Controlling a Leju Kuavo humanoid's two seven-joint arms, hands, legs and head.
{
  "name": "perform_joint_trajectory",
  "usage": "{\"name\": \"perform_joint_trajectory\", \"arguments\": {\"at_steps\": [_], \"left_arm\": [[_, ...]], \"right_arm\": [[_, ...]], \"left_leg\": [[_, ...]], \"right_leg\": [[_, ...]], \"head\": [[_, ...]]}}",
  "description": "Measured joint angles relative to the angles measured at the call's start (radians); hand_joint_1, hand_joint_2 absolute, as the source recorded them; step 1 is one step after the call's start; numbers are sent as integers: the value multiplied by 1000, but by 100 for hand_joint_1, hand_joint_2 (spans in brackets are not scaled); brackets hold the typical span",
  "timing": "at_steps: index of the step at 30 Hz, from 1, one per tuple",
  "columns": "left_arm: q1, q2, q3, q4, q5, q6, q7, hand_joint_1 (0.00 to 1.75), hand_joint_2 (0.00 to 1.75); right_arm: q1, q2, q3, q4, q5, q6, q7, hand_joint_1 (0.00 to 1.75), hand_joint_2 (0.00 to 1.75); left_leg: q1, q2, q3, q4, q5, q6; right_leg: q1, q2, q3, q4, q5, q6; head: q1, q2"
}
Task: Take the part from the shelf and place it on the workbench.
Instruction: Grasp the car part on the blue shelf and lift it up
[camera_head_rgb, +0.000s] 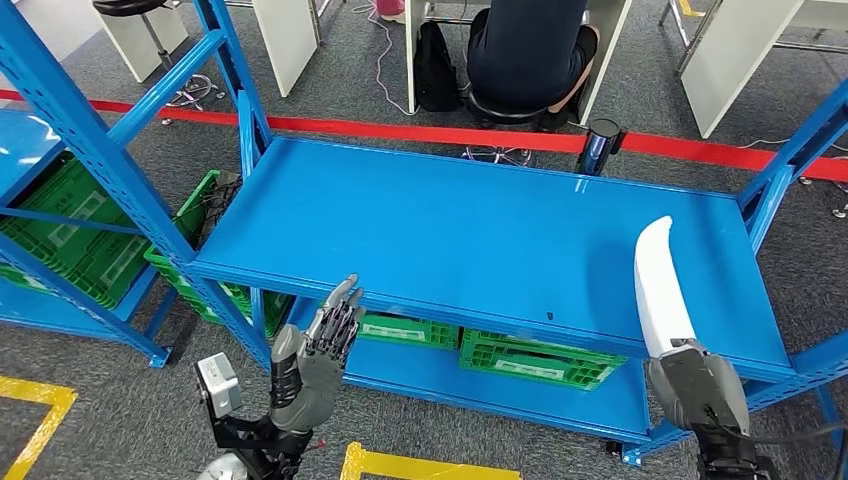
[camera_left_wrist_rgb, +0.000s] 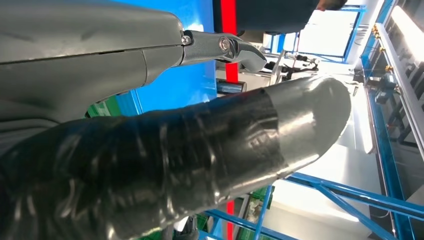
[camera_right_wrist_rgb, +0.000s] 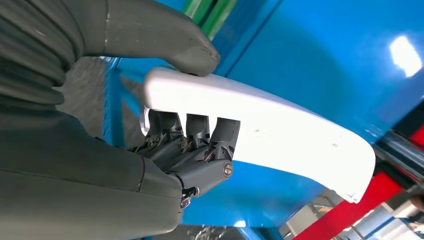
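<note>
While the right hand (camera_head_rgb: 697, 388) grips the curved white plastic part (camera_head_rgb: 658, 288) by its lower end | long axis points away over blue metal shelf (camera_head_rgb: 450, 225) | left hand (camera_head_rgb: 318, 355) empty, fingers apart, well apart from part.

Workshop / lab floor.
Blue steel shelving (camera_head_rgb: 480, 230), green crates (camera_head_rgb: 60, 240), red floor tape (camera_head_rgb: 400, 130), white benches (camera_head_rgb: 735, 50), grey carpet.

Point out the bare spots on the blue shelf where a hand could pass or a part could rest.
The blue shelf top is bare from its left upright to the white part held by the right hand. The left hand crowds the front edge; green crates fill the tier below.
</note>
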Motion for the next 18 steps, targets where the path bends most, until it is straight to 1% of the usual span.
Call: {"name": "perform_joint_trajectory", "arguments": {"at_steps": [4,11,18], "left_arm": [[0,0,0,0,0,2,-1,0,0],[0,0,0,0,0,4,-1,0,0],[0,0,0,0,3,4,-3,0,0]], "right_arm": [[7,18,-21,-2,-25,1,-32,175,175],[11,37,-40,-3,-26,3,-36,175,175],[14,44,-50,-9,-17,-2,-42,175,175]], "left_leg": [[0,0,0,0,0,0],[0,0,0,0,0,0],[0,0,0,0,0,0]], "right_leg": [[0,0,0,0,0,0],[0,0,0,0,1,-1],[0,0,0,0,1,0]], "head": [[0,0],[0,0],[1,0]]}}
